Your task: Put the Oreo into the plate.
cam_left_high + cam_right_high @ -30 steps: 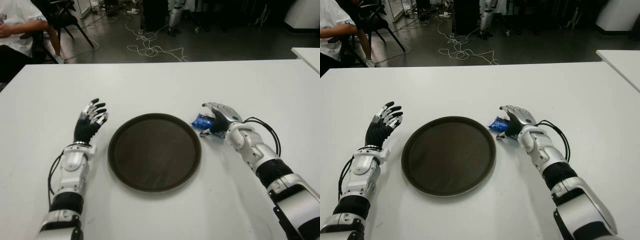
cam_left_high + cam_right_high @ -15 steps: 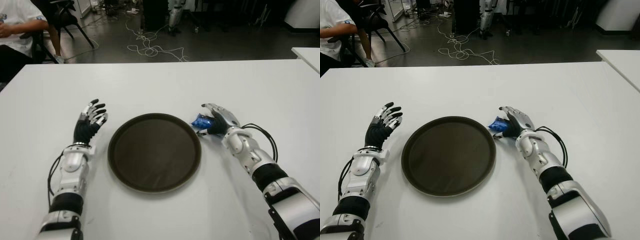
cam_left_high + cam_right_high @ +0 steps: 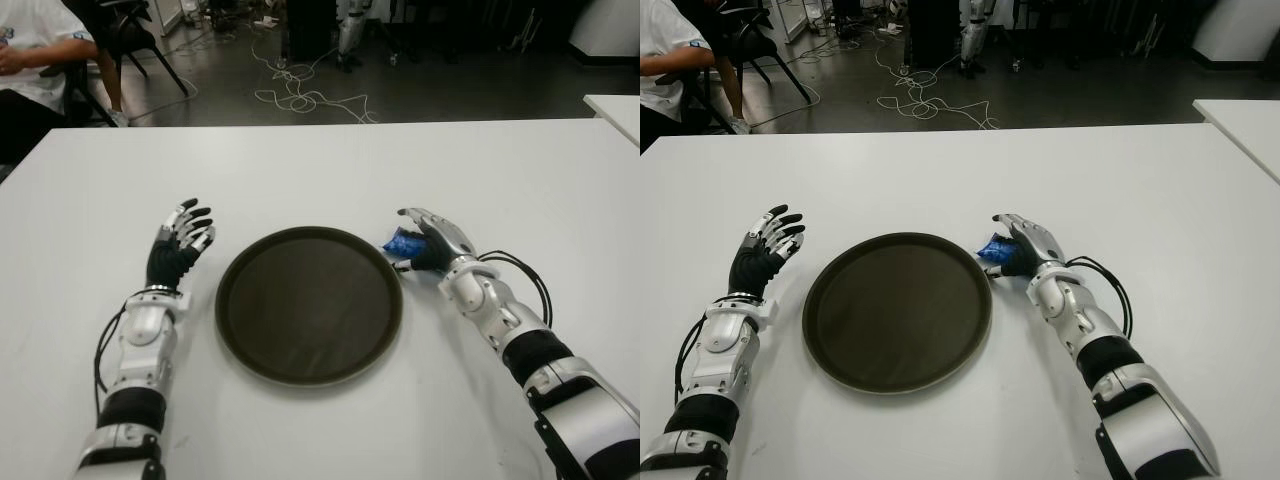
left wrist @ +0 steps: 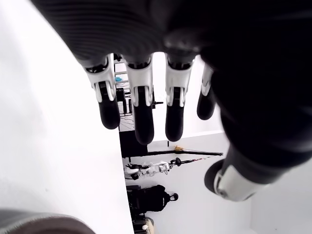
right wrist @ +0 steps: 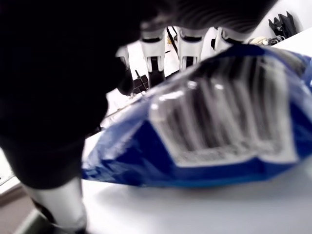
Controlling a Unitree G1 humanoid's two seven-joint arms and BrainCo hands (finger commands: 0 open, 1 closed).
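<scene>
The Oreo (image 3: 402, 243) is a small blue packet lying on the white table (image 3: 330, 170), just off the right rim of the round dark brown plate (image 3: 310, 300). My right hand (image 3: 430, 236) is arched over the packet from its right side, palm down. In the right wrist view the packet (image 5: 219, 131) lies flat on the table under the palm, the fingers (image 5: 187, 41) reach straight out past it and the thumb (image 5: 58, 204) stands to one side, so the hand is not closed on it. My left hand (image 3: 181, 238) shows left of the plate, fingers spread and holding nothing.
A person in a white shirt (image 3: 30, 50) sits on a chair beyond the table's far left corner. Cables (image 3: 300, 95) trail over the dark floor behind the table. Another white table's corner (image 3: 615, 108) shows at the far right.
My right hand and forearm have shifted a little to the left, closer over the packet and the plate's rim. The packet and the left hand stay where they were.
</scene>
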